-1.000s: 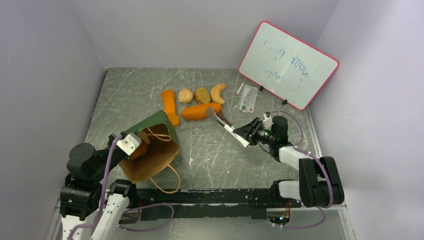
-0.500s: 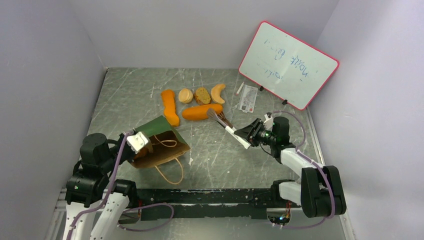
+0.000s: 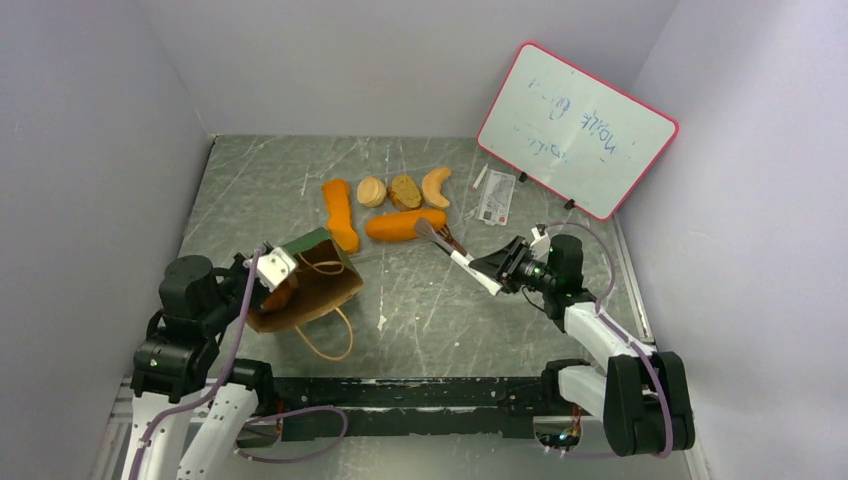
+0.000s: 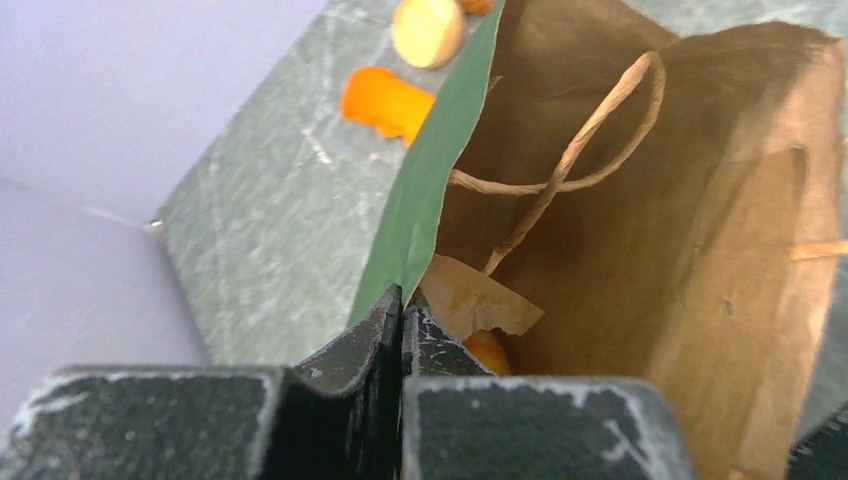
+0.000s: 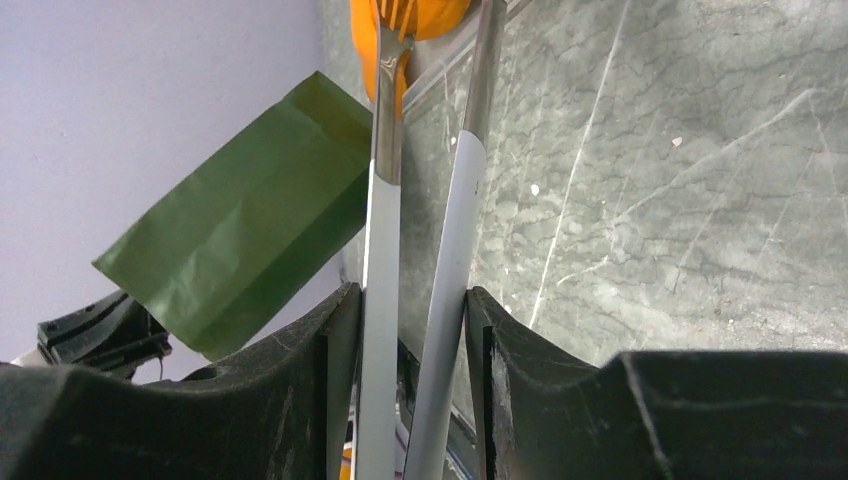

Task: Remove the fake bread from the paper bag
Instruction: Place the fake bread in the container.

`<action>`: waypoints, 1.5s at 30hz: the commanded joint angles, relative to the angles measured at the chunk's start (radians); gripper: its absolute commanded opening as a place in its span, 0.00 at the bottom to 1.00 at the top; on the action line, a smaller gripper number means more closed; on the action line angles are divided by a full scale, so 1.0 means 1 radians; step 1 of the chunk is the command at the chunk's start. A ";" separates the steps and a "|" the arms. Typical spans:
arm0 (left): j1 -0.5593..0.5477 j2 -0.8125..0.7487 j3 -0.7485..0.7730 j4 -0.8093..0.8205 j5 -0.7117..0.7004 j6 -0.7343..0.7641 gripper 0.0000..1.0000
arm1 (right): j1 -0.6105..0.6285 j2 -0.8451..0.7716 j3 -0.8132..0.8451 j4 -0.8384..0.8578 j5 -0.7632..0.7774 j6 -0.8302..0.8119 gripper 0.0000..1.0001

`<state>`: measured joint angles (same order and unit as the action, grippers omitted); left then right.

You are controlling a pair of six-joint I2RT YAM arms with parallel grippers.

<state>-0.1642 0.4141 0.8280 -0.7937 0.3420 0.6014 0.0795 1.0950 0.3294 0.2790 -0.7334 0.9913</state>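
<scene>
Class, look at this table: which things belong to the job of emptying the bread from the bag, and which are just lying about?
Job in hand: paper bag, its rim pinched by the left gripper; fake bread, five pieces out, one orange piece inside; tongs held by the right gripper.
Lying about: whiteboard; small printed card beside it.

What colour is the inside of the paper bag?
The paper bag is plain brown inside, dark green outside. The left wrist view shows it best.
</scene>
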 commanded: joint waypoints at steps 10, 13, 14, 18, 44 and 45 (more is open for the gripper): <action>0.008 0.058 -0.026 0.435 -0.372 0.260 0.07 | -0.007 -0.064 0.034 0.047 -0.011 0.071 0.45; 0.008 0.083 -0.075 0.564 -0.366 0.315 0.07 | -0.006 -0.053 0.023 0.077 0.004 0.083 0.45; 0.008 0.101 -0.086 0.600 -0.350 0.313 0.07 | -0.006 -0.045 0.015 0.093 0.004 0.087 0.45; 0.008 0.189 -0.080 0.546 -0.244 0.297 0.07 | -0.007 0.015 0.003 0.137 -0.018 0.090 0.45; 0.008 0.163 -0.183 0.313 -0.144 0.164 0.07 | -0.009 -0.219 0.012 -0.162 0.045 -0.001 0.44; 0.008 0.162 -0.182 0.312 -0.143 0.159 0.07 | -0.008 -0.225 0.014 -0.166 0.048 -0.001 0.44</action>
<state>-0.1627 0.5880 0.6266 -0.4774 0.1627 0.8009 0.0792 0.8898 0.3050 0.1425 -0.6949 1.0035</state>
